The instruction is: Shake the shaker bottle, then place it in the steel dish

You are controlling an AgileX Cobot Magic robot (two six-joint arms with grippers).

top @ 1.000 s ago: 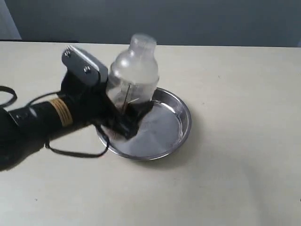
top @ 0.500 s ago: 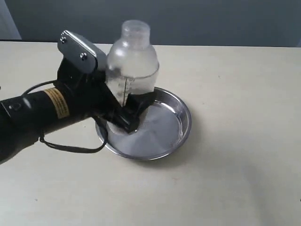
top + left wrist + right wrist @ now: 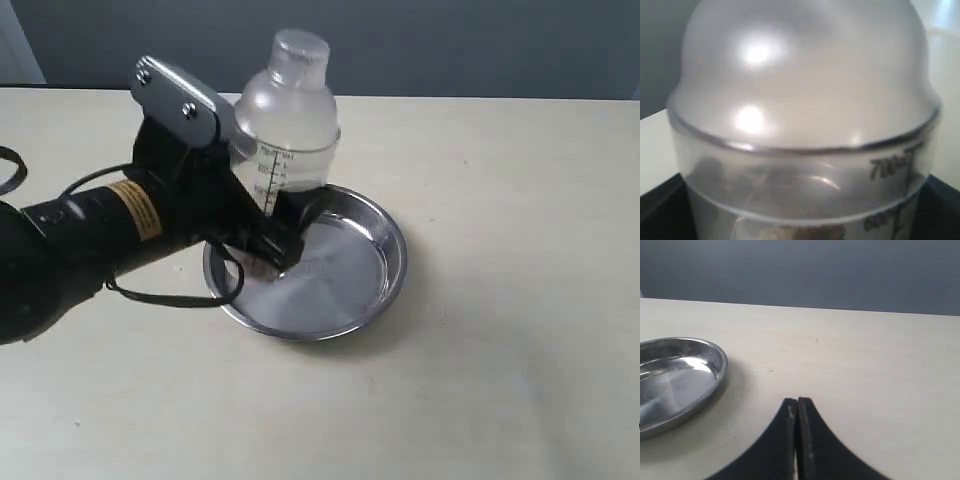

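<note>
The clear frosted plastic shaker bottle [image 3: 288,120] with its domed top and small round cap stood upright over the left part of the round, shallow, shiny steel dish [image 3: 392,248]. Its black measuring scale [image 3: 272,165] faced the near side. The bottle's base was hidden behind the black fingers, so whether it touched the pan's floor could not be told.

The left gripper [image 3: 275,235] was clamped around the bottle's lower body, reaching in from the left, one finger on each side. In the left wrist view the bottle [image 3: 800,100] filled nearly everything, with the dome above, the seam ring across the middle and the "700" mark [image 3: 887,167] on the scale. Brownish grains [image 3: 805,233] showed low inside, and a black finger [image 3: 657,200] edged in at the corner.

The left arm carried a yellow label [image 3: 135,210] and a silver plate [image 3: 185,100] at the wrist. A thin black cable [image 3: 170,300] hung in a loop in the air under the wrist.

In the right wrist view the right gripper [image 3: 797,410] hung above bare table with its two black tips pressed together and nothing between them. The dish [image 3: 717,371] lay well apart from it.
</note>
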